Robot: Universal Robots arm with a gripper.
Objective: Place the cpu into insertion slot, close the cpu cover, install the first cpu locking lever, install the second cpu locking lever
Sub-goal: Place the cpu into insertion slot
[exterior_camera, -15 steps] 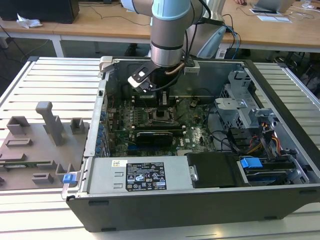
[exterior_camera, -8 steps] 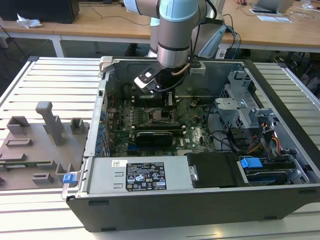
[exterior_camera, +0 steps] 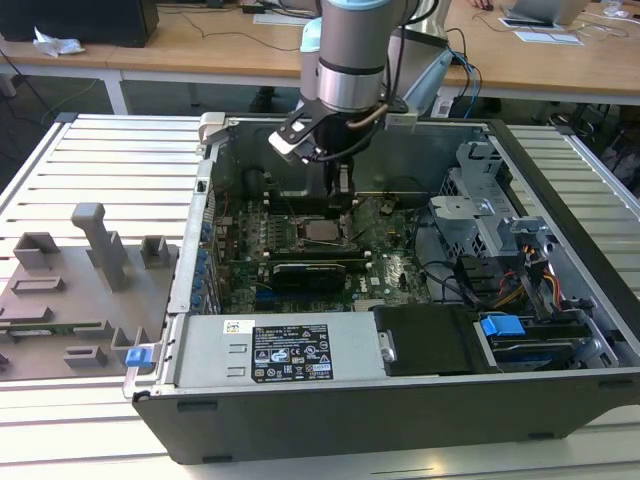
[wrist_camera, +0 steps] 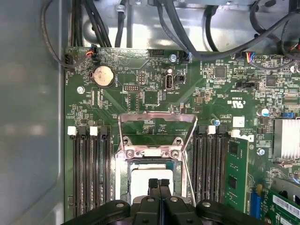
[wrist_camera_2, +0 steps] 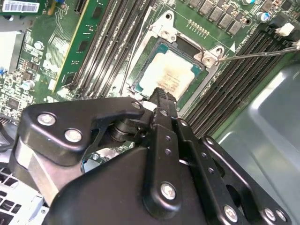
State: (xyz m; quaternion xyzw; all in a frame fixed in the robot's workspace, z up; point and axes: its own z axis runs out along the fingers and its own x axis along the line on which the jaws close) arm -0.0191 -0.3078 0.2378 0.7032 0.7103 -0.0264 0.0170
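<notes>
The cpu (wrist_camera: 140,180) (wrist_camera_2: 171,75), a silver-grey square chip, lies flat in the insertion slot (wrist_camera_2: 154,50) on the green motherboard (wrist_camera: 150,89). My gripper (wrist_camera: 159,183) (wrist_camera_2: 161,96) is shut, its black fingertips pressed together right over the chip's near edge; whether they touch it I cannot tell. The cpu cover (wrist_camera: 157,116), a thin silver frame, stands swung open beyond the slot, with green board showing through its window. A thin wire lever (wrist_camera_2: 262,54) sticks out sideways from the socket corner. In the exterior view the gripper (exterior_camera: 338,195) reaches down inside the case to the cpu (exterior_camera: 322,232).
Long black memory slots (wrist_camera: 89,168) flank the socket on both sides. A black expansion card (exterior_camera: 310,272), a power supply (exterior_camera: 290,355) and a drive cage (exterior_camera: 480,200) with cables crowd the case. A grey fixture plate (exterior_camera: 80,290) lies at the exterior view's left.
</notes>
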